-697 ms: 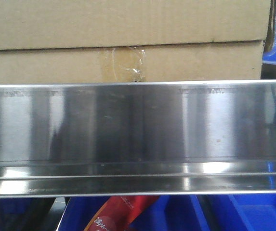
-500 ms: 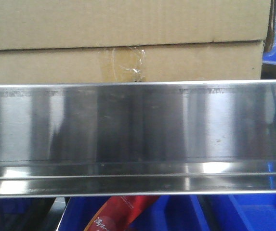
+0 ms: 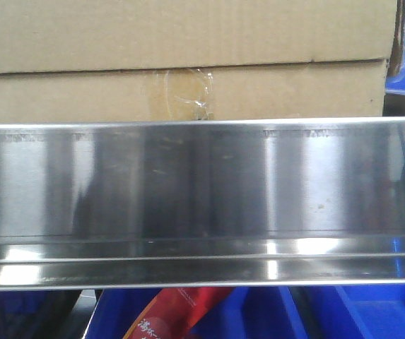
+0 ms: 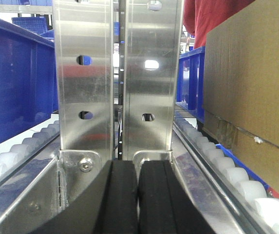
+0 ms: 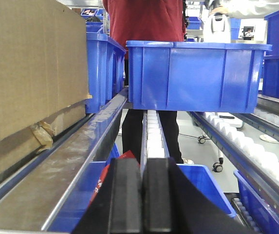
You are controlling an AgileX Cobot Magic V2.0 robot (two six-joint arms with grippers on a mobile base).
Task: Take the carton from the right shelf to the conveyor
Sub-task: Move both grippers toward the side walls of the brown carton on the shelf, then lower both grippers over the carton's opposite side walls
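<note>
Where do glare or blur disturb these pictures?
Front-facing view: bright vertical glare bands on the right shelf; the carton above is evenly lit but slightly soft. Left wrist view: a white reflection spot on the steel upright; the left tool is dark at the bottom. Right wrist view: little glare; the blue bin is sharp, the right tool dark.

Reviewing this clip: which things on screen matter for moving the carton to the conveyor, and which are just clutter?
Part of the job:
carton
right shelf holding it
left gripper and right gripper, both shut and empty
(the conveyor is in view in the wrist views)

Just there:
blue bin
red packet below the shelf
person in red behind the rack
</note>
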